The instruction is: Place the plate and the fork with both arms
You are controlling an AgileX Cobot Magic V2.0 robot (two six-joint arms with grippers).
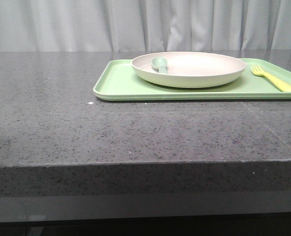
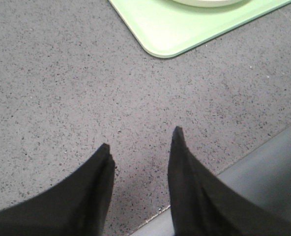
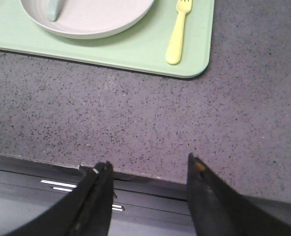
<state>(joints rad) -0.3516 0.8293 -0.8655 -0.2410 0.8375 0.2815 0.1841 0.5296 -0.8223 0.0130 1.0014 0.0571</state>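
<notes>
Bare countertop (image 1: pixel 111 128) before the tray (image 1: pixel 121 86); spoon (image 1: pixel 160 64) in plate (image 1: pixel 194 73), fork (image 1: pixel 276 81) just beside.

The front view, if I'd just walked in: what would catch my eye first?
Probably the light-green tray on the dark speckled table, toward the far right. A cream plate sits on it with a pale spoon inside, and a bright yellow fork lies on the tray to the plate's right. In the wrist views, the left gripper and right gripper are open, near the table's front edge.
</notes>
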